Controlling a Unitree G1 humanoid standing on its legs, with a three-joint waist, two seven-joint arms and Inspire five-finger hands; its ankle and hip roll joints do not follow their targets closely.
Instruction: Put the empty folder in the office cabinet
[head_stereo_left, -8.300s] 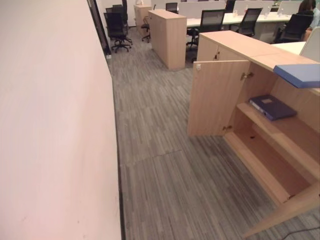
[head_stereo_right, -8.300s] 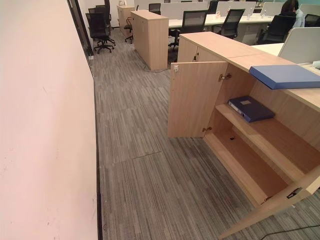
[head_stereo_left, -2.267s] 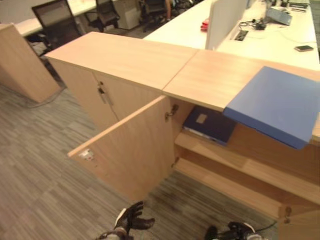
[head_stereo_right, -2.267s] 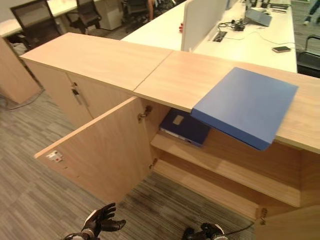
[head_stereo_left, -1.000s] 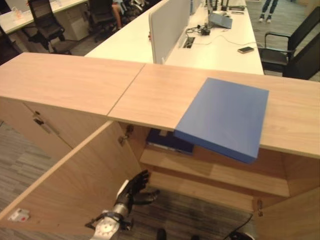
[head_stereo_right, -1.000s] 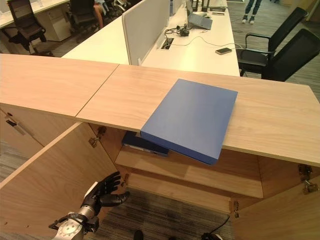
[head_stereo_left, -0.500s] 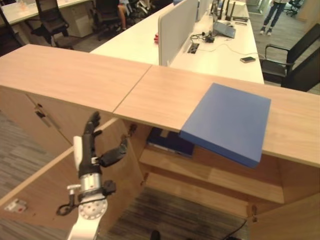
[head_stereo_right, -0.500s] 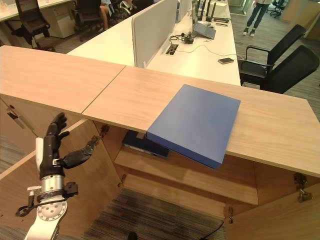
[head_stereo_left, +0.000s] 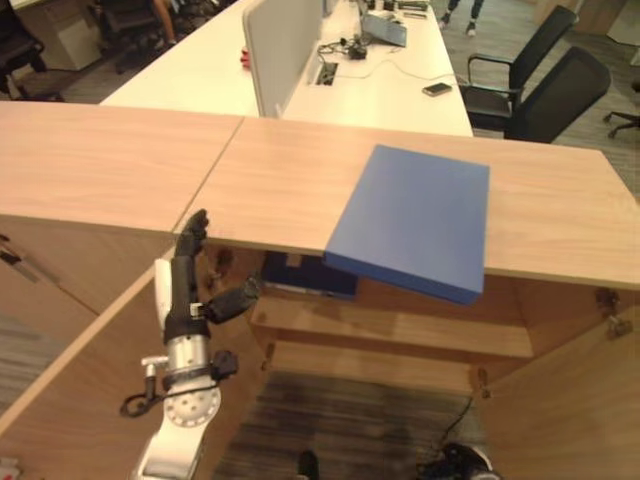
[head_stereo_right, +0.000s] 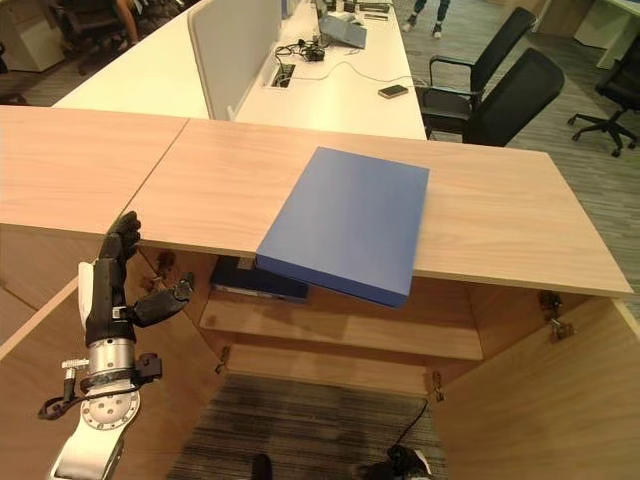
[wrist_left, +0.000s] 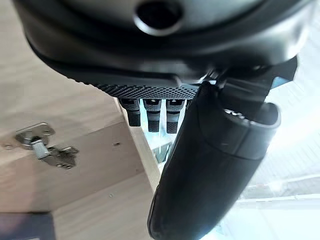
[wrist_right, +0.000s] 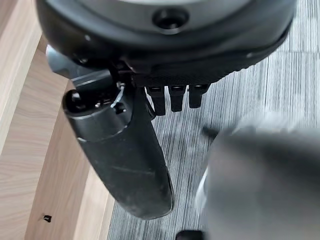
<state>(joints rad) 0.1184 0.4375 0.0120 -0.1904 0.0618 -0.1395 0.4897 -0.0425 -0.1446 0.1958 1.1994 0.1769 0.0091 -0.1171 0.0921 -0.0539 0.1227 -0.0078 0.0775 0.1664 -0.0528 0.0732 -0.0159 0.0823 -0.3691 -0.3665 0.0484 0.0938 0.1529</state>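
Note:
A flat blue folder (head_stereo_left: 415, 220) lies on the wooden cabinet top (head_stereo_left: 560, 215), its near corner hanging over the front edge. Below it, on the upper shelf (head_stereo_left: 400, 330) of the open cabinet, lies a darker blue binder (head_stereo_left: 300, 275). My left hand (head_stereo_left: 185, 290) is raised in front of the cabinet, left of the folder, its straight fingers up near the top's edge and its thumb spread; it holds nothing. My right hand (wrist_right: 120, 150) hangs low over the carpet by the cabinet's wood, fingers relaxed and empty.
Both cabinet doors stand open, the left door (head_stereo_left: 70, 390) beside my left arm and the right door (head_stereo_left: 575, 400) at the lower right. Behind the cabinet runs a white desk (head_stereo_left: 380, 90) with a divider panel (head_stereo_left: 275, 45). Black chairs (head_stereo_left: 540, 85) stand at the back right.
My left hand has risen from low by the floor to the level of the cabinet top. The view has shifted; the folder lies as before.

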